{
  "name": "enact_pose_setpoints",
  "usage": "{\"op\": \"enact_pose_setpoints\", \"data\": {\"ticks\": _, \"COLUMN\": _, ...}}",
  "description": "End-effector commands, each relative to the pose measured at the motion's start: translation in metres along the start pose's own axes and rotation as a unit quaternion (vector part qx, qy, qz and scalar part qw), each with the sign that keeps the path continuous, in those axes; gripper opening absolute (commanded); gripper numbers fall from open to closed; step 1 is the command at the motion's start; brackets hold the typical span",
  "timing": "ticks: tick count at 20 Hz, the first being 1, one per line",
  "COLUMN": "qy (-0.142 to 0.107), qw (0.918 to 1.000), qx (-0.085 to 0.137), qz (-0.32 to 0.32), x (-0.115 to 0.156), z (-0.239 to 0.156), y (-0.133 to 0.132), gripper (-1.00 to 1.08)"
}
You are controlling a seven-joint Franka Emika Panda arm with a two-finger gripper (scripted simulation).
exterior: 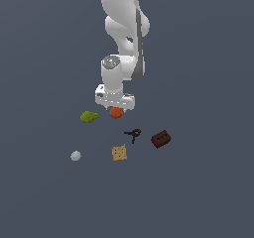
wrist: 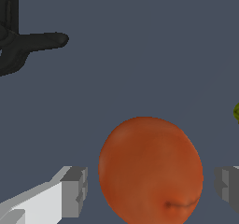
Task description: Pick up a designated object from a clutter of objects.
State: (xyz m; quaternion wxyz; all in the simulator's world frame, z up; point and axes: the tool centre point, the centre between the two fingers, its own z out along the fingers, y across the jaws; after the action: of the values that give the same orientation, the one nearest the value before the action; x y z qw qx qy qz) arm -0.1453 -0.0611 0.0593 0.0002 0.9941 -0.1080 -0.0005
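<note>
Wrist view shows you the orange ball [wrist: 150,169] between the two fingers [wrist: 73,192] of the hand [wrist: 151,188], spread with gaps on both sides. It lies near the green blob [exterior: 89,116] and black clamp [exterior: 133,133].

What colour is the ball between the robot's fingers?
Orange-red. The ball shows best in the wrist view, between the open gripper.
</note>
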Motion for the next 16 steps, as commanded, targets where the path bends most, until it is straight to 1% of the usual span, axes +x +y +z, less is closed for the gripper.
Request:
{"op": "enact_pose_setpoints", "data": {"ticks": 1, "qy": 0.000, "qw": 1.0000, "qx": 0.000, "qz": 0.000, "x": 0.0000, "z": 0.0073, "y": 0.0000, "gripper": 1.00}}
{"op": "enact_pose_setpoints", "data": {"ticks": 8, "qy": 0.000, "qw": 1.0000, "qx": 0.000, "qz": 0.000, "x": 0.0007, "z": 0.0124, "y": -0.0001, "gripper": 1.00}}
{"op": "enact_pose_setpoints", "data": {"ticks": 9, "qy": 0.000, "qw": 1.0000, "qx": 0.000, "qz": 0.000, "x": 0.0007, "z": 0.0124, "y": -0.0001, "gripper": -1.00}}
{"op": "enact_pose_setpoints", "data": {"ticks": 16, "qy": 0.000, "qw": 1.0000, "qx": 0.000, "qz": 0.000, "x": 0.0007, "z": 0.0124, "y": -0.0001, "gripper": -1.00}}
